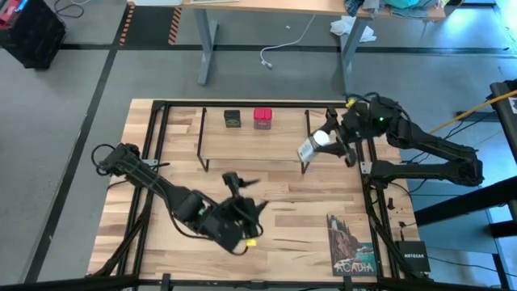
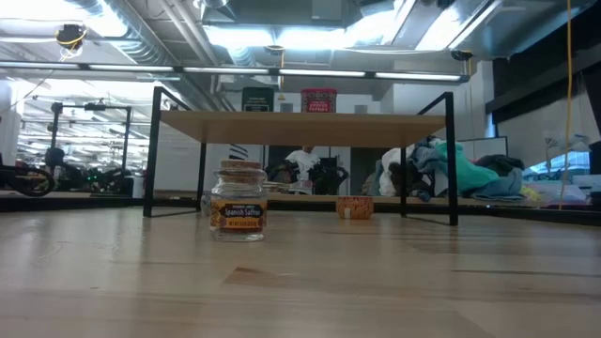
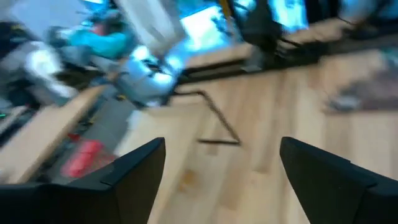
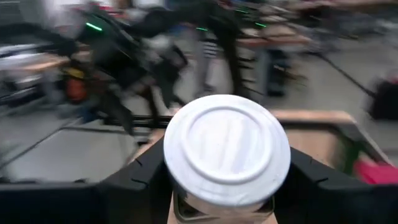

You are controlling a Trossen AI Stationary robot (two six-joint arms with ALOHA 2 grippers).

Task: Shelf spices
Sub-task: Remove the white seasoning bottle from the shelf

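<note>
The desk (image 1: 307,202) is a light wooden top in a black frame, standing on grey floor; a second desk with grey legs stands beyond it. On the near right corner lies a dark picture card (image 1: 351,244). The low view looks across the wood into a bright hall with ceiling lights, heaped clothing and a person far off.

The shelf (image 1: 250,139) lies lengthwise across the far half of the desk, a pale plank on thin black legs. On it stand the dark square tin (image 1: 233,119) and the red square tin (image 1: 262,118), side by side and upright.

The right tool (image 1: 323,145) hangs at the shelf's right end, its fingers clamped on the white-capped clear jar (image 4: 227,146). The right wrist view looks straight onto the round cap, so the jar's long axis runs along the tool.

The left tool (image 1: 246,194) hovers over the near middle of the desk with its fingers (image 3: 134,165) wide apart and nothing between them.

Only the low view shows the tiny cork-topped jar (image 2: 238,202), upright on the desk in front of the shelf.
</note>
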